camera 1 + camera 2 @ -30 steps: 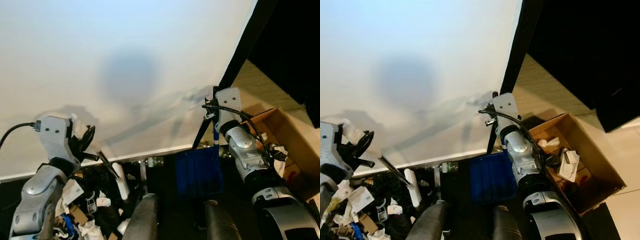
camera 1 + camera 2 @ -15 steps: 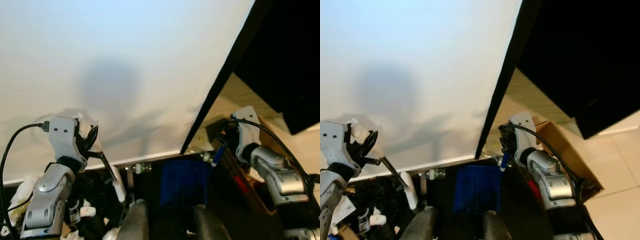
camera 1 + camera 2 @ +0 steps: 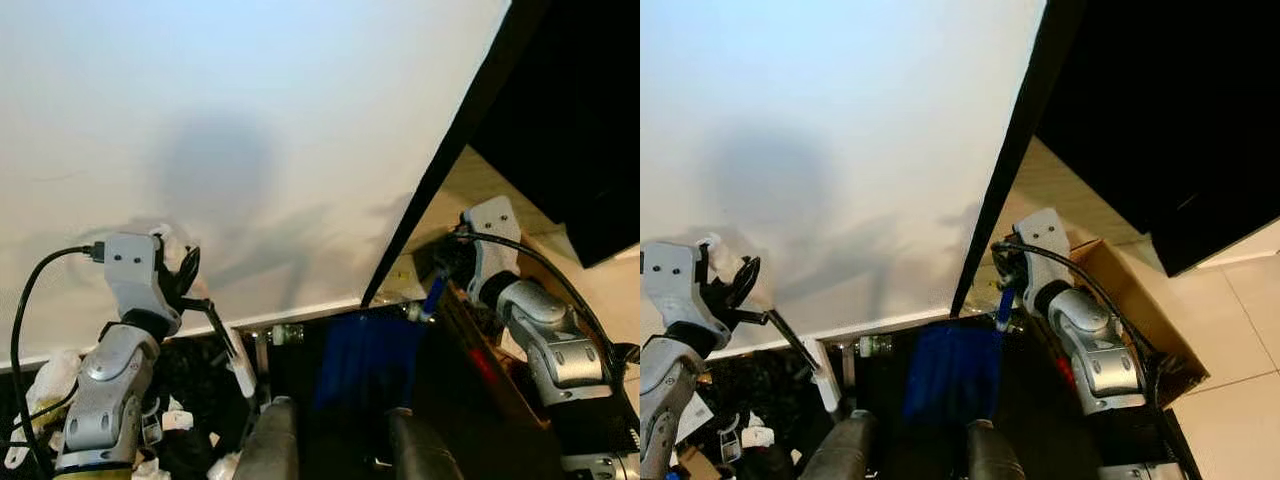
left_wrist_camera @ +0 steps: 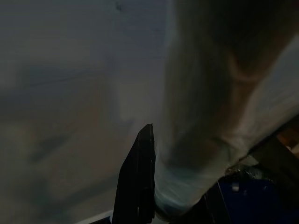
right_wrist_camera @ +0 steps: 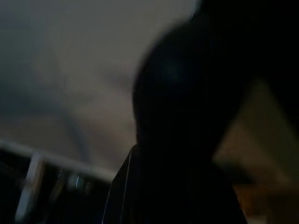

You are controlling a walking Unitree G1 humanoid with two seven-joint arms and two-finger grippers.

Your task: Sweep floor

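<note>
Gripping two tools against a white wall [image 3: 250,120] and its white baseboard [image 3: 290,315]. Left gripper [image 3: 185,285]: black fingers pinched on the thick pale handle grip of a white-headed brush [image 3: 240,370], raised at the left above a litter pile of white paper scraps and cardboard bits [image 3: 700,415] on the dark floor. Brush long axis slanted, handle end up at the gripper, white head down and toward the centre. Right gripper [image 3: 1005,275]: finger spacing not discernible, apparently closed about the blue stem of a blue plastic dustpan [image 3: 950,370]; right wrist view too dark to confirm. Dustpan hanging at centre just below the baseboard, stem up toward the gripper, pan down, blurred. Open brown cardboard box [image 3: 1140,320] on the pale floor at the right, beside a black door frame edge [image 3: 1010,160]. Judged handling: both tools light and rigid; smooth handles prone to twisting in the grip, so hold near mid-handle. Litter light, easily scattered.
</note>
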